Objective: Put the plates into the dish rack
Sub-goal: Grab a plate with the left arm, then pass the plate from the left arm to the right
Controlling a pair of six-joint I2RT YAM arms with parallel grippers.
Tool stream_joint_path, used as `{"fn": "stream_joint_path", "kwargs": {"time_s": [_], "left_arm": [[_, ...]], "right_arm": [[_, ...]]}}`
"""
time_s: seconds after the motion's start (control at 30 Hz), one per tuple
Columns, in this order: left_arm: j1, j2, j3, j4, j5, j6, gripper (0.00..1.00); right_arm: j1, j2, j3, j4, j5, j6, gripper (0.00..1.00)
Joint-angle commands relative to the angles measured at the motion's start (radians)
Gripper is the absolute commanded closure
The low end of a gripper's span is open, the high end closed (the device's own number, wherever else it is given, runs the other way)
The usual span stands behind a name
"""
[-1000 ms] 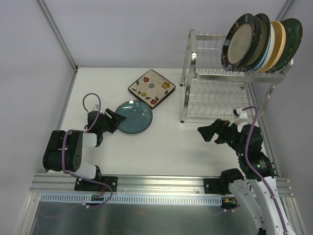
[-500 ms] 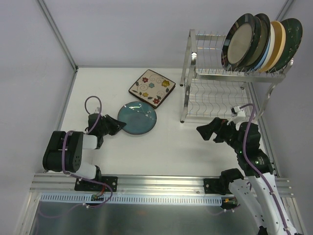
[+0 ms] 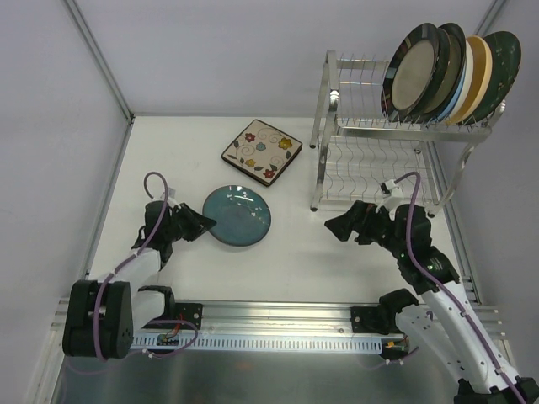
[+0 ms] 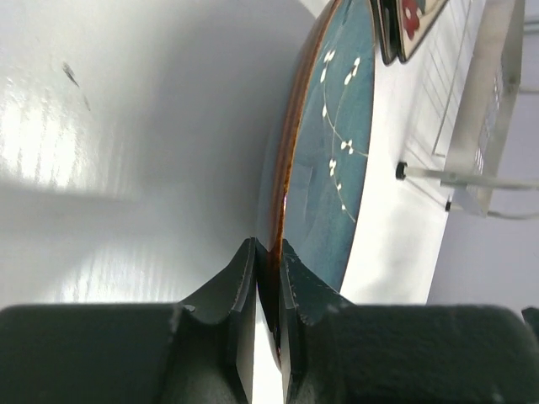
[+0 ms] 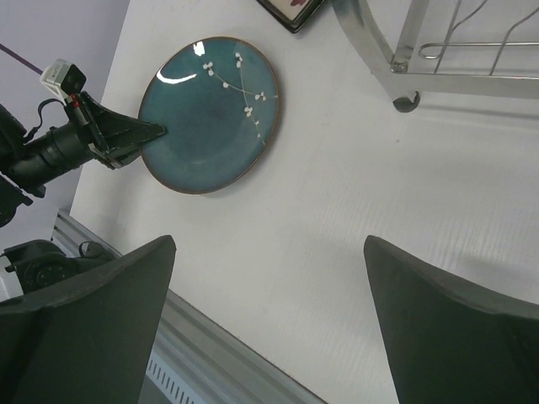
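Though brown-rimmed, teal plate [image 3: 237,216] with white sprigs.

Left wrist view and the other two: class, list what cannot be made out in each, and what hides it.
- Left wrist view: the square plate is cut to a corner by the top edge; the left hand covers the teal plate rim where it pinches.
- Top view: the racked plates overlap, so only the front face shows.
- Right wrist view: the rack is cut to a leg and some wires by the top edge.
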Motion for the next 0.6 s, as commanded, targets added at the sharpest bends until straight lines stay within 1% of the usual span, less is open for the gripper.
{"fn": "stream_joint_path", "kwargs": {"time_s": [0.0,0.13,0.37,0.57], "left_arm": [[-0.008,-0.132,0.045,-0.024,0.119,0.034,1.00],[-0.010,-0.202,0.085,-0.067,0.212,0.042,1.00],[-0.013,-0.291,0.130,-0.069,0.364,-0.008,1.00],[-0.019,-0.369,0.169,-0.069,0.447,-0.027,1.00]], "right_arm": [[0.055,0.025,-0.007,0.098,0.020,0.050,0.01],[0.106,0.049,-0.025,0.148,0.043,0.082,0.01],[0.158,0.105,-0.045,0.243,0.053,0.139,0.01],[0.204,0.174,-0.022,0.294,0.044,0.144,0.01]]}}
